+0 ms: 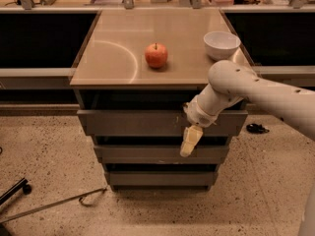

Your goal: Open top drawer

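Gripper (190, 142) hangs at top drawer (133, 123) front, 4 o'clock of ctr, prob. hooking upper lip as there's no handle. Grip width not discernible.

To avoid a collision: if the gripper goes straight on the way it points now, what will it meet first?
The gripper, near the top drawer, points down. Probably it meets the front of the middle drawer first, otherwise the floor; depth is unclear.
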### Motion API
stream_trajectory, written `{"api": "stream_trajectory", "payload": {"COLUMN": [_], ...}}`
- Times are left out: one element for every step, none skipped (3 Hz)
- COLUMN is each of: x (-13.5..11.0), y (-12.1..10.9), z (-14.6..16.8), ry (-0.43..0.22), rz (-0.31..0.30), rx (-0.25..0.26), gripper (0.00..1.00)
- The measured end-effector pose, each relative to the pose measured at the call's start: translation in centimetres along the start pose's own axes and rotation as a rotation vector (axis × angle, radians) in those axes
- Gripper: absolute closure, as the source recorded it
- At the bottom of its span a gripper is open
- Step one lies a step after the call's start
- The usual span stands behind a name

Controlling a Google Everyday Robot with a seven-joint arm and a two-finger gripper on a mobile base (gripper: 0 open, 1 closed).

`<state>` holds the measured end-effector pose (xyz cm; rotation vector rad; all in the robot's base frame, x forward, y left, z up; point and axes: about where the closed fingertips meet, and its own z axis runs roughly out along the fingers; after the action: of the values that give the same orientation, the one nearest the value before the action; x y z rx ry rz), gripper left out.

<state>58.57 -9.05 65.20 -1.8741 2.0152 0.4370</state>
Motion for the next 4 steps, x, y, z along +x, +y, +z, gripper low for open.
{"api": "stream_trajectory", "payload": {"x": [-2.3,-1.6,-1.6,-2.2], "y": [2.2,4.2,4.2,3.4], "z": [-3.0,-3.0,-2.9,-2.2], "ry": [-0.004,0.020,0.021,0.028], "rz": [-0.031,-0.031,-0.031,-0.042], "rx": [-0.117,-0.196,-0.196,-0.158], "gripper": [0.00,0.00,0.00,0.00]}}
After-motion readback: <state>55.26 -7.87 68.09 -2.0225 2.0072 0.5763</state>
